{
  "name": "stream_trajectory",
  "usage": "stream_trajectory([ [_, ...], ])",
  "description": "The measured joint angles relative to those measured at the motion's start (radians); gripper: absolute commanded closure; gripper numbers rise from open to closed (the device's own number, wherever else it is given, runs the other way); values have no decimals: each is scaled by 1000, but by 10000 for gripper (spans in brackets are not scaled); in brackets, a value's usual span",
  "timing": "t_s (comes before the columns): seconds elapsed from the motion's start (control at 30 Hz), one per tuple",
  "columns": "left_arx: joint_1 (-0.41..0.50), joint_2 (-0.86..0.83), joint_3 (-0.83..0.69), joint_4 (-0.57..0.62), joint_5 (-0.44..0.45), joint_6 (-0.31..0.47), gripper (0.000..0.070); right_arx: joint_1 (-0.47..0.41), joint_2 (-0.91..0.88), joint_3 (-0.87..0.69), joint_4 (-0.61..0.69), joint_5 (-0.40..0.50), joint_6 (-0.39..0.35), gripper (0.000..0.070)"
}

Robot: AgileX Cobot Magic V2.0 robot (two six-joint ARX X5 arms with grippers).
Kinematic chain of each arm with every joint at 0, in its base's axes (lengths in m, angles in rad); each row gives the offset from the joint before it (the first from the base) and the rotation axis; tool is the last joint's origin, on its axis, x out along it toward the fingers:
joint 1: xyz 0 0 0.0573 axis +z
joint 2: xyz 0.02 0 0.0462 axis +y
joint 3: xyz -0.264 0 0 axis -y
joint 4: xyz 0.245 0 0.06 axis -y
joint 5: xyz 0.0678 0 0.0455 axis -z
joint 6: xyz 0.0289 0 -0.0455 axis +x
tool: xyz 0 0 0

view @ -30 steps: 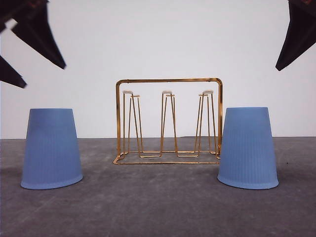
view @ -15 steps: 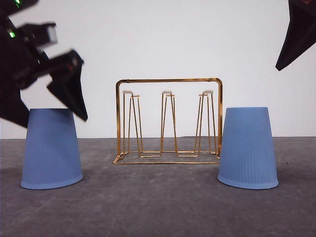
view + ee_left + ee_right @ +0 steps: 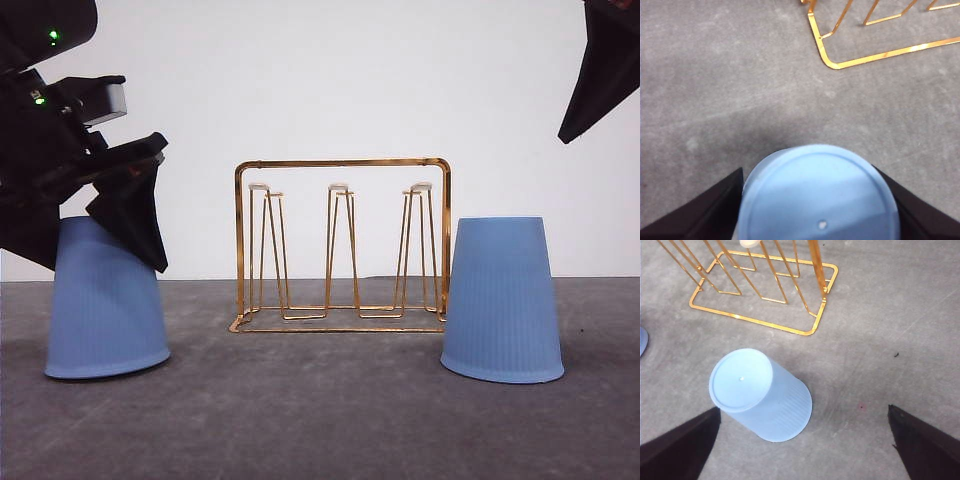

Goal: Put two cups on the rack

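Observation:
Two light blue ribbed cups stand upside down on the grey table, either side of the gold wire rack (image 3: 342,245). My left gripper (image 3: 100,255) has come down over the left cup (image 3: 105,315), whose base is slightly tilted. In the left wrist view its black fingers (image 3: 705,215) press against both sides of that cup's (image 3: 820,195) flat top. The right cup (image 3: 503,300) stands free. My right gripper (image 3: 804,412) hangs open high above the right cup (image 3: 760,395), one finger (image 3: 603,75) at the upper right.
The rack's base corner (image 3: 830,60) lies close beside the left cup, and its other end (image 3: 810,325) is near the right cup. Bare grey table stretches in front of the cups and rack. A white wall stands behind.
My left gripper has dropped from the upper left onto the left cup, which now leans slightly. The right arm, right cup and rack have not moved.

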Motion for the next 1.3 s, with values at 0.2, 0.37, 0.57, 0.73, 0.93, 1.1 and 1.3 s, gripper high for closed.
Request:
stream_trajectory([
  [0.2, -19, 2, 143, -8, 41, 0, 313, 0, 0, 0, 0, 0, -3, 14],
  [0.37, -35, 2, 297, -4, 57, 2, 311, 0, 0, 0, 0, 0, -4, 15],
  [0.57, -47, 2, 411, 29, 53, 35, 307, 0, 0, 0, 0, 0, -4, 15],
  [0.73, -47, 59, 419, 90, 45, 53, 307, 0, 0, 0, 0, 0, -4, 14],
  [0.93, -46, 213, 419, 108, 19, 58, 307, 0, 0, 0, 0, 0, -4, 15],
  [1.1, -47, 306, 419, 119, 7, 58, 297, 0, 0, 0, -4, 0, -4, 15],
  [1.3, -47, 346, 419, 142, 4, 58, 103, 0, 0, 0, -5, 0, -4, 14],
])
